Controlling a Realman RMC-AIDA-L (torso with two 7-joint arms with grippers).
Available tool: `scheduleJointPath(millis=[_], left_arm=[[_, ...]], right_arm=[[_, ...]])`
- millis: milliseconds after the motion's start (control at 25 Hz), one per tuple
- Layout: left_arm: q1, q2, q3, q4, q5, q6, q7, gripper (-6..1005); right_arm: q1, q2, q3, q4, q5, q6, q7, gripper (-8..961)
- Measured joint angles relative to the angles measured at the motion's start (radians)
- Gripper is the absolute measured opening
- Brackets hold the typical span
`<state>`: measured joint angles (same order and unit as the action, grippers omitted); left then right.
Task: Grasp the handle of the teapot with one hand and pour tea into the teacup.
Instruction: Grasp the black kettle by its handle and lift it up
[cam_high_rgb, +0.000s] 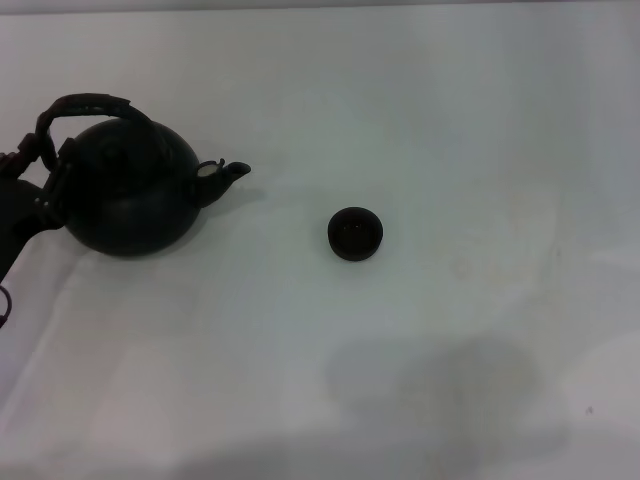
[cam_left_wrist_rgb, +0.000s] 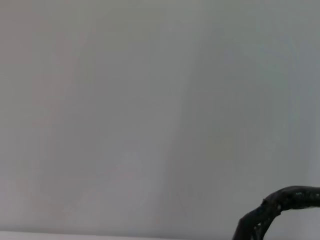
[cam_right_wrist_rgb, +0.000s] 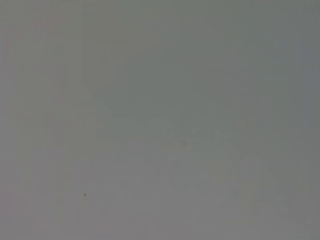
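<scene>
Here, your left gripper (cam_high_rgb: 48, 150) sits at the left end of the handle (cam_high_rgb: 88, 103), but the dark fingers merge with the dark pot, so you cannot tell whether they pinch the handle or merely rest beside it. That is your first risk: if you lift on a loose or partial grip, the rough bail can slip or pivot in the fingers and the teapot (cam_high_rgb: 130, 190) swings or drops.

The grip point looks low on the arch, toward the side away from the spout (cam_high_rgb: 225, 175), not at the crown. Held there, the pot's weight hangs off-centre, so it may tip on its own once it leaves the table (cam_high_rgb: 450, 380). It is still upright; whether its base is touching the table is hard to judge.

The lid is not clearly visible, and a steep tilt could shed it into the cup. The left wrist view shows only a piece of the handle (cam_left_wrist_rgb: 280, 205) against blank table, so it gives you no help in checking the grip.

The cup (cam_high_rgb: 355, 233) stands upright well apart from the spout, to the right, near the middle of the table. It is small and light, so a fast swing could knock it over, and a stream started too far off lands on the table instead.

The right gripper is out of view in every picture.
</scene>
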<state>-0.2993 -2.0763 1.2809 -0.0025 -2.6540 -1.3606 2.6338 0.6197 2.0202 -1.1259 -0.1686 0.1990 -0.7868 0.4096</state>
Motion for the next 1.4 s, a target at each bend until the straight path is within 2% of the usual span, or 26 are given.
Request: scheduleJointPath(millis=[200,280,520,840,1080,1400], left_arm=[[-0.003,0.0,0.0,0.009,0.016,0.009,0.0,558],[-0.005,0.0,0.0,0.009,0.017,0.009,0.0,328],[-0.005,-0.001,0.0,0.009,0.017,0.009,0.0,208],[-0.01,-0.001,0.0,0.03,0.017,-0.02,-0.009,159],[-0.006,0.002,0.001,0.108,0.02,-0.031,-0.024,158],[-0.038,0.008,0.011,0.207,0.063,0.008,-0.007,156]], right_arm=[[-0.001,0.0,0.0,0.0,0.001,0.0,0.0,855],[-0.002,0.0,0.0,0.0,0.002,0.0,0.0,855],[-0.005,0.0,0.0,0.0,0.004,0.0,0.0,855],[-0.005,0.0,0.0,0.0,0.004,0.0,0.0,855],[-0.006,0.0,0.0,0.003,0.003,0.0,0.0,855],[-0.006,0.0,0.007,0.01,0.003,0.0,0.001,855]])
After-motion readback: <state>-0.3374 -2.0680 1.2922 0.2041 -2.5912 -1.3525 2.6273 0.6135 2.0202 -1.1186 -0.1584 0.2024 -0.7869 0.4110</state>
